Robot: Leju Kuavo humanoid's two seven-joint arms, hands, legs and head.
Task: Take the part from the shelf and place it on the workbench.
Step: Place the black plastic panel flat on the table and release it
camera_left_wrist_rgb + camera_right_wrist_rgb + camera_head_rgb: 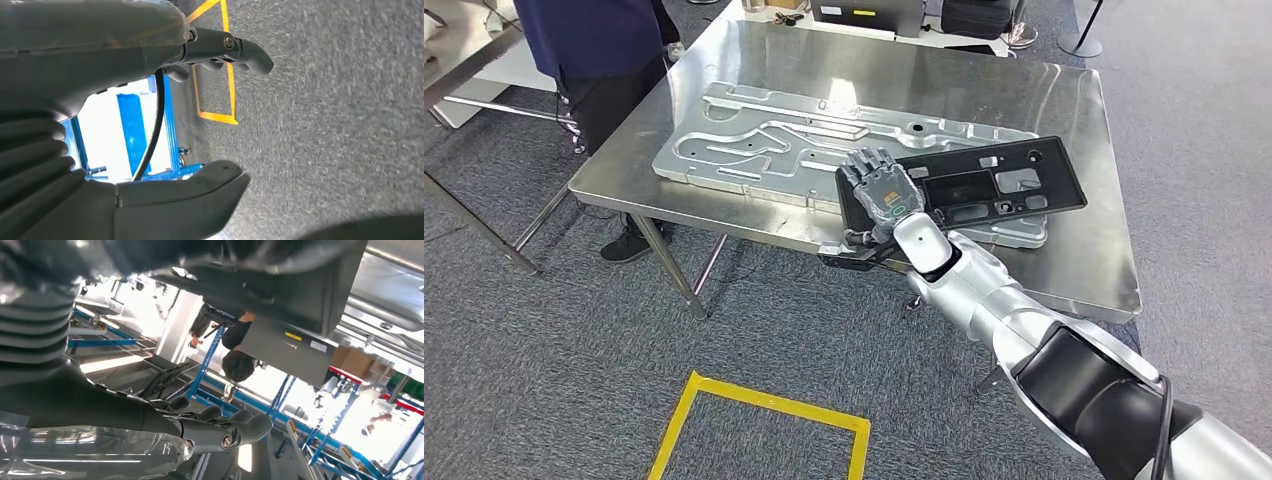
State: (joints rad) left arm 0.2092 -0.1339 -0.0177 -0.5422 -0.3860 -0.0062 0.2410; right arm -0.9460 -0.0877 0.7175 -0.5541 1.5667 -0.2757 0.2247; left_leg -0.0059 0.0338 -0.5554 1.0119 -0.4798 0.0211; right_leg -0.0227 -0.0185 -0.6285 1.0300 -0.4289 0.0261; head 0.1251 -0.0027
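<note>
Part (994,185): a flat black panel with several cut-outs, over the workbench (1064,110) at the right hand (879,195). The panel lies nearly level over the bench-front end of the grey plate (754,150), a large machined metal sheet resting on the workbench, and its long side runs out from the hand across that plate. Whether the panel already touches the plate or hovers just above it cannot be told.

The right hand is open at 1 short end of the part, at the workbench's front edge. In the head view its fingers (872,160) lie flat and close together over the top face; the thumb shows beside the palm, at the bench's front edge. Holding by the end would probably keep the hand off the landing area and let the panel come down flat. In the right wrist view the dark fingers (220,422) stretch out into free space, clear of the panel, with blue racking (210,360) beyond.

The left hand (200,100) hangs above carpet near a yellow floor marking (227,65), thumb and fingers apart, holding nothing.

A person (594,40) in dark clothes stands at the workbench's far corner.

Judged stage: placement nearly complete; withdrawing the hand remains.
</note>
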